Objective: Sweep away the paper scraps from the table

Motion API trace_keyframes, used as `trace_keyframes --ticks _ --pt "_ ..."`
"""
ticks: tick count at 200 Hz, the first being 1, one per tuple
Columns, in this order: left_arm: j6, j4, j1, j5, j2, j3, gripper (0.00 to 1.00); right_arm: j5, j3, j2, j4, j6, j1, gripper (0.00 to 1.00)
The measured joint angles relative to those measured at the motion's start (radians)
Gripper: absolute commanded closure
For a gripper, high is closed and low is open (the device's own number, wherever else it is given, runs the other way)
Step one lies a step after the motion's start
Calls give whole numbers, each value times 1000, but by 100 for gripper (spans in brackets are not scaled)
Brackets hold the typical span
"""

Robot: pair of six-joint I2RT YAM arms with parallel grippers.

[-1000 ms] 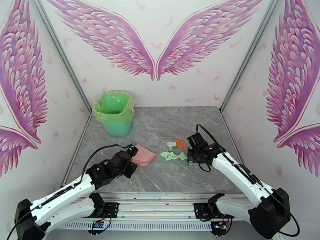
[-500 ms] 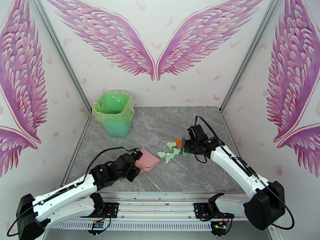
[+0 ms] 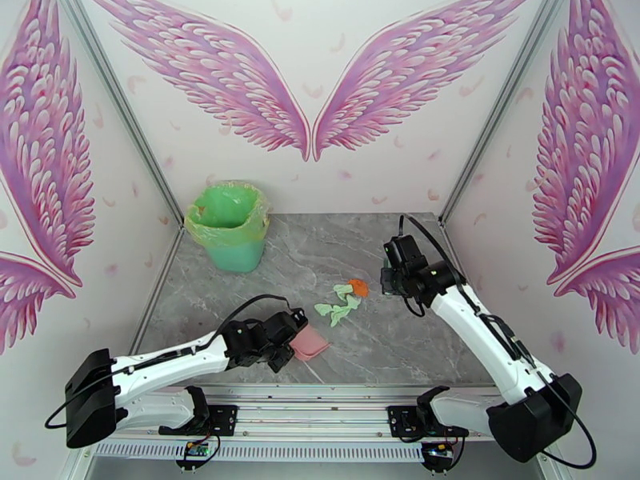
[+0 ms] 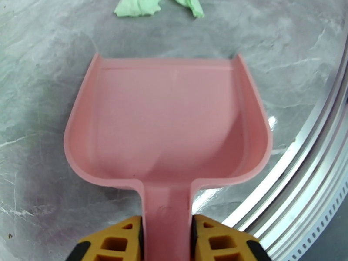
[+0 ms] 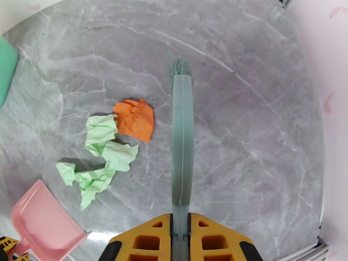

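Note:
Pale green paper scraps [image 3: 336, 306] and one orange scrap [image 3: 359, 287] lie bunched mid-table [image 3: 320, 250]. The right wrist view shows the same green scraps [image 5: 102, 159] and orange scrap [image 5: 135, 119] left of a teal brush [image 5: 181, 140], apart from it. My right gripper [image 5: 180, 220] is shut on the brush handle; from above, the right gripper [image 3: 390, 283] hovers right of the pile. My left gripper [image 4: 167, 222] is shut on the handle of the pink dustpan [image 4: 167, 122], whose mouth faces two green scraps [image 4: 139, 5]. The dustpan [image 3: 308, 343] lies near the front edge, held by my left gripper [image 3: 290, 338].
A green bin with a green liner [image 3: 228, 226] stands at the back left corner. The metal frame rail [image 4: 304, 170] runs close beside the dustpan on its right. The table's right edge [image 5: 322, 170] meets the pink wall.
The left arm swung the dustpan right and toward the front edge, below the pile. The right gripper pushed the scraps left into a tighter bunch, then drew the brush back to the right.

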Motion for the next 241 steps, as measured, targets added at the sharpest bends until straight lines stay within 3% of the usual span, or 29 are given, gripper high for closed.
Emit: trace_keyframes --ticks 80,122,175,241 --pt "61 21 5 -19 59 39 100 141 360 455 -122 -165 -6 100" --pt "63 40 5 -17 59 37 100 205 504 637 -194 -225 76 100" --pt "64 72 6 -10 61 24 100 246 575 747 -269 -285 183 100" --pt "85 108 16 -2 136 34 100 255 565 779 -317 -318 238 100"
